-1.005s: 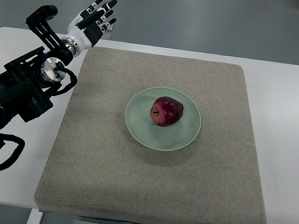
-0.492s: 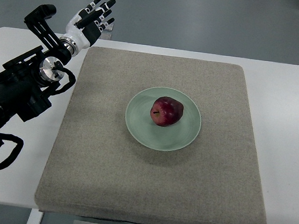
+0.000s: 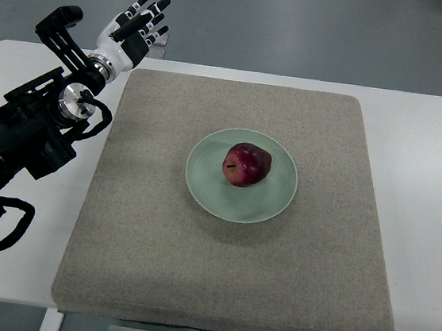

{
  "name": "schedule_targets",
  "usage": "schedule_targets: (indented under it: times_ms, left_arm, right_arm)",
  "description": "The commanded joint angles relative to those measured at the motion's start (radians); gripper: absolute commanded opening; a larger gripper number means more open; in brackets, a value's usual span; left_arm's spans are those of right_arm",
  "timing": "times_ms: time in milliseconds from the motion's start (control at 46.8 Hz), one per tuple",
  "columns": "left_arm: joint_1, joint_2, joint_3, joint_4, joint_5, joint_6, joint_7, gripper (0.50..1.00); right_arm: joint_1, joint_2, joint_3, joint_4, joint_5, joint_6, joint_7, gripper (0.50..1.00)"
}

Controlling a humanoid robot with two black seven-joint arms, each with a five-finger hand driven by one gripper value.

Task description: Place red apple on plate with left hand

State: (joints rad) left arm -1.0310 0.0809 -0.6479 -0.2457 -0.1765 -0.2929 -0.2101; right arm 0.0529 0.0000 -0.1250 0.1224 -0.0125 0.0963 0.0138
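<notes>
The red apple [image 3: 246,165] sits on the green plate [image 3: 268,205], mid-mat. It looks firm, smooth, rounded and moderately heavy; grip it around its widest part. The left robot hand [image 3: 135,26], at ten o'clock, is splayed and empty.

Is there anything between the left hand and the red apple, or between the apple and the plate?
Nothing visible. The red apple already lies on the plate. The left hand, open, is at the mat's far left corner, only bare mat between.

Left hand [image 3: 133,26] raised at upper left, fingers spread and empty, arm bent
</notes>
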Motion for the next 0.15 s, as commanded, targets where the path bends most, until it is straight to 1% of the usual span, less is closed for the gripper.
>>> schedule_targets:
  times_ms: [0,128]
  left_arm:
    - [0.002,0.000,0.001,0.000,0.002,0.000,0.000,0.992]
    - [0.002,0.000,0.001,0.000,0.000,0.000,0.000,0.992]
  right_arm:
    - [-0.002,0.000,-0.001,0.003,-0.001,0.000,0.000,0.964]
    - [-0.004,0.000,-0.001,0.006,-0.001,0.000,0.002,0.964]
